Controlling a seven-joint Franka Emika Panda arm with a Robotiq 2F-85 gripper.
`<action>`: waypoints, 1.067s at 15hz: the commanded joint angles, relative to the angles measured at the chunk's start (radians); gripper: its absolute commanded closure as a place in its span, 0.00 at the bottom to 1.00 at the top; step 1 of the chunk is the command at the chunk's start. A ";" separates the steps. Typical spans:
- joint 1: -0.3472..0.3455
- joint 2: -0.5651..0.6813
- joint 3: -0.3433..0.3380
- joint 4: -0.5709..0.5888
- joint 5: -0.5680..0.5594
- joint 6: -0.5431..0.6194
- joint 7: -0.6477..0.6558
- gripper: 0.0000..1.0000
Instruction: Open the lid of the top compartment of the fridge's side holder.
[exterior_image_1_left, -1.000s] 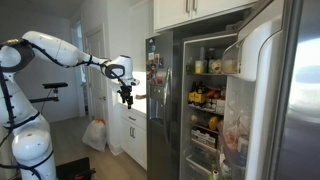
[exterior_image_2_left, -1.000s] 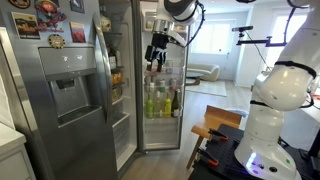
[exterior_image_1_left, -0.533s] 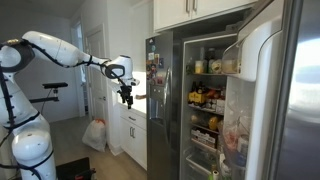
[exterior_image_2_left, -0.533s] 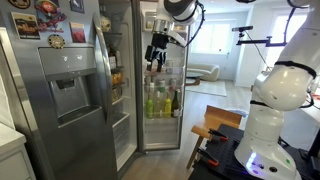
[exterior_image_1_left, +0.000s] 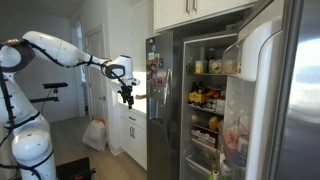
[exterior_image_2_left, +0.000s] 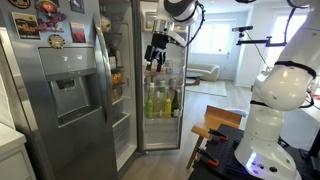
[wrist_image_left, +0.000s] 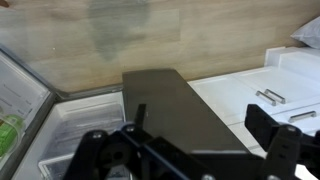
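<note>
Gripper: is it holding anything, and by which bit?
Nothing. The gripper hangs in air near the open fridge, jaws apart and empty in the wrist view.

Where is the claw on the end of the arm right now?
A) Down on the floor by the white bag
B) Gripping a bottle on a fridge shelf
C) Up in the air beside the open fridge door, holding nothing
C: in an exterior view the gripper hangs in the air just short of the open door of the fridge, and the wrist view shows nothing between its spread fingers.
</note>
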 joint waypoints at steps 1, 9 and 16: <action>-0.023 0.027 -0.013 0.005 0.028 0.102 -0.022 0.00; -0.060 0.153 -0.088 0.033 0.057 0.485 -0.111 0.00; -0.108 0.269 -0.092 0.068 -0.004 0.879 -0.039 0.00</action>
